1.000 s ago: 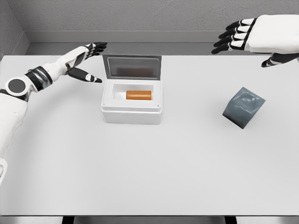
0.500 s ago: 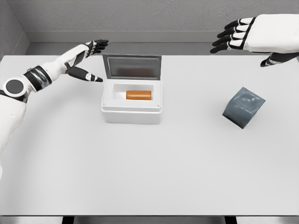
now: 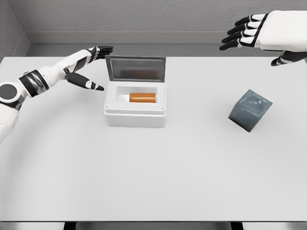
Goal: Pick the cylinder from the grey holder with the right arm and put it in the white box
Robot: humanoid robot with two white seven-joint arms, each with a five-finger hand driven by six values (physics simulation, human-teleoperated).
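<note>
Left hand (image 3: 85, 64) at far left, fingers spread, holding nothing, hovering just beside the white box (image 3: 135, 111) near its raised lid (image 3: 135, 68). Risk: if that arm swings right it could clip the lid and drop it, or nudge the box across the table (image 3: 153, 177). Orange cylinder (image 3: 142, 97) lies on its side inside the box, so the placing looks done; any further reach into the box could only knock it out of position. Grey holder (image 3: 250, 109) sits well to the right, tilted on an edge, empty as far as visible; it looks unstable and could tip or roll if bumped. Right hand (image 3: 252, 32) at top right, raised above the table's far edge, fingers open and loose, gripping nothing, well apart from the holder; a low retreat path could catch it.
</note>
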